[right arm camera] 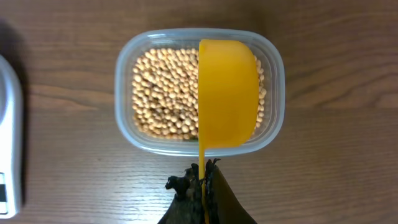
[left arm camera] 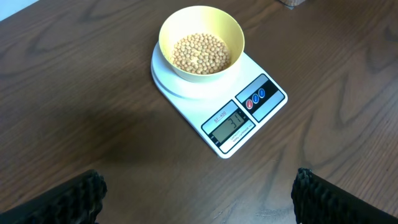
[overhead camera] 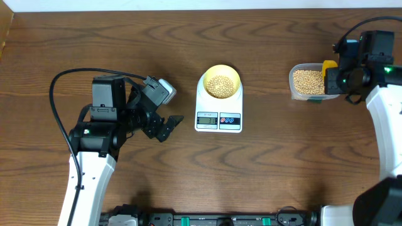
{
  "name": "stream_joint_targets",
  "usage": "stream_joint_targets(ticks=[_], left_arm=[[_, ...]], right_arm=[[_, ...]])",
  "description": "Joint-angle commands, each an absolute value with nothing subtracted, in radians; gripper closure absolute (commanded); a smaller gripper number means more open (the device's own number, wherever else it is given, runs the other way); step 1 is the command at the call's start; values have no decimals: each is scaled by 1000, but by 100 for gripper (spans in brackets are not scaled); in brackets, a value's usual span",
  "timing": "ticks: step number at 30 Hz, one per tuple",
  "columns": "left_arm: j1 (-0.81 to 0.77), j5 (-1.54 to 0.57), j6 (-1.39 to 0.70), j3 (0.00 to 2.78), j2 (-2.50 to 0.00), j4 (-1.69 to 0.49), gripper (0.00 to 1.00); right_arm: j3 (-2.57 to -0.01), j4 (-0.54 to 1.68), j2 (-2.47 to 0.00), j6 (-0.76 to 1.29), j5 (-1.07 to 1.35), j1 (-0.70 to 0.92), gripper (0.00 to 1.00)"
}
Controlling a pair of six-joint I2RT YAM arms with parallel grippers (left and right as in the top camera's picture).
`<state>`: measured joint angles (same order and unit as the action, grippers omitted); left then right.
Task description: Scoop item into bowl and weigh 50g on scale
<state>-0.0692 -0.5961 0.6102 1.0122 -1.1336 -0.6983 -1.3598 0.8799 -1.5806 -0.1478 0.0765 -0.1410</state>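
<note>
The right hand (right arm camera: 202,180) is pinched shut on the thin handle of the bright yellow scoop (right arm camera: 227,93), which hangs over the beans (right arm camera: 165,93) in the clear plastic tub (right arm camera: 124,68), at the right of the top view. Some round tan beans sit in the smooth pale yellow bowl (left arm camera: 166,37) on the flat white scale (left arm camera: 186,102) in the middle. Its screen (left arm camera: 230,123) shows a low number, so more scoops may be needed. The left hand (overhead camera: 168,125) is wide open and empty, over the brown wooden bench (overhead camera: 264,176)
</note>
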Motion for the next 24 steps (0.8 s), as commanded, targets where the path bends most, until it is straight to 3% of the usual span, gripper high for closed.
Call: stream_joint_targets(ticks=[1, 13, 24], left_arm=[[-69, -591, 617, 1027, -1137, -698, 3], [-69, -591, 617, 1027, -1137, -698, 2], [-69, -591, 617, 1027, -1137, -698, 2]], right_arm=[[-1374, 876, -1614, -173, 62, -145, 99], [-1375, 945, -1618, -222, 130, -142, 99], [-1613, 1122, -1622, -55, 238, -127, 99]])
